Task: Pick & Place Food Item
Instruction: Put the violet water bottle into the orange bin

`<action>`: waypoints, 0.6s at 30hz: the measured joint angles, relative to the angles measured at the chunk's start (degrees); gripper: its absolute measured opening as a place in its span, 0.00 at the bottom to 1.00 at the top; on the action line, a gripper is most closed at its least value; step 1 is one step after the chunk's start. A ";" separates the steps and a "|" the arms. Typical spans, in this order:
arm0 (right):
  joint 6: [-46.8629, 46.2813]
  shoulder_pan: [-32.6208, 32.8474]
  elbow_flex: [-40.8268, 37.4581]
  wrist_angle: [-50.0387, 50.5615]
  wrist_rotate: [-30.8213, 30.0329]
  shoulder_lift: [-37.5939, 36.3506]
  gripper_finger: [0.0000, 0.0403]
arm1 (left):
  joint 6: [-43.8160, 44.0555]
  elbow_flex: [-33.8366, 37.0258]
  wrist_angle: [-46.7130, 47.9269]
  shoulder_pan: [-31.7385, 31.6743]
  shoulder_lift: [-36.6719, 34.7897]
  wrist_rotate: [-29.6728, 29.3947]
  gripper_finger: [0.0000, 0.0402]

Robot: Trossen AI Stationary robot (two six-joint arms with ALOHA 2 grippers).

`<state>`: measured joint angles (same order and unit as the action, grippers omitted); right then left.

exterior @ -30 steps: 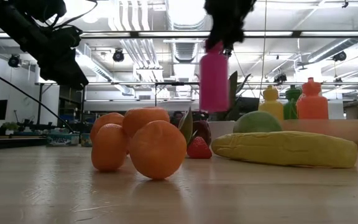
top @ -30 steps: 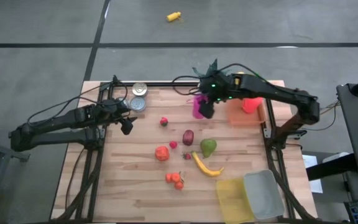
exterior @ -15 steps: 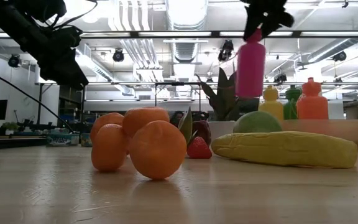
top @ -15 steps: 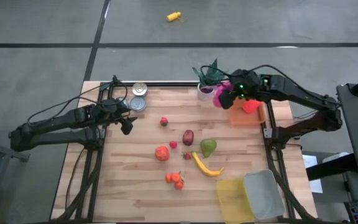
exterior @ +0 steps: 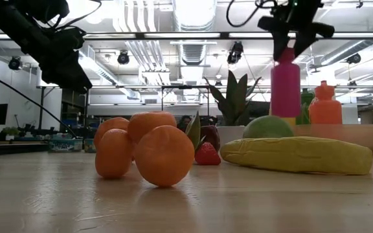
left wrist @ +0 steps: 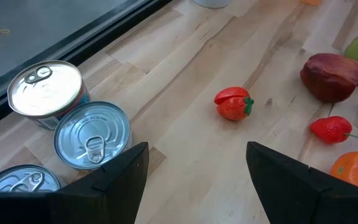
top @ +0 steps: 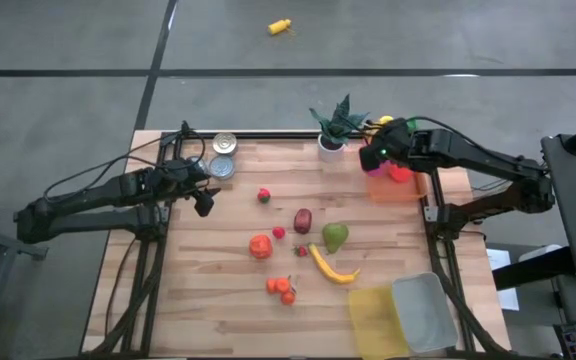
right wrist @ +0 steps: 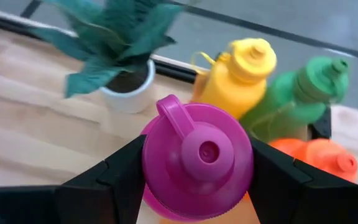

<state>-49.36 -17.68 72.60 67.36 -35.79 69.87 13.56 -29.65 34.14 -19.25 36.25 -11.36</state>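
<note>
R hand (exterior: 294, 39) raised, clamped on a load; L hand (top: 204, 200) idle, fingers apart.

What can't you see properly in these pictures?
- Pink bottle: right wrist view shows just its cap; the right gripper holding it covers its sides.
- Orange bin: high view, the right arm covers most of it.
- Third can: left wrist view, cut off by a finger.
- Yellow thing on the floor: high view, too small to identify.

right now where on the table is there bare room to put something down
Bare wood runs along the table's left side, between the cans and the near edge, left of the oranges. Another patch lies between the strawberry and the potted plant. The middle is crowded with fruit around the banana, and the bottles fill the orange bin under the right gripper.
</note>
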 joint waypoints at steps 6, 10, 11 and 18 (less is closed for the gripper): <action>-6.30 -0.02 -4.37 0.15 -3.40 -0.03 0.56 | 0.00 0.00 -0.01 0.01 0.00 0.00 0.69; -8.00 -0.63 -6.96 0.37 -3.59 -0.14 0.56 | 0.00 0.00 -0.01 0.01 0.00 -0.01 0.69; -8.06 -0.88 -7.54 0.10 -3.43 -0.03 0.56 | 0.00 0.00 0.01 0.00 0.00 0.00 0.69; -8.76 -1.14 -11.87 -0.74 -3.25 -0.02 0.56 | 0.00 0.00 0.01 0.01 -0.02 0.00 0.69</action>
<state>-58.12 -18.82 60.73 66.62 -39.04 69.84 13.56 -29.65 34.15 -19.24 36.23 -11.36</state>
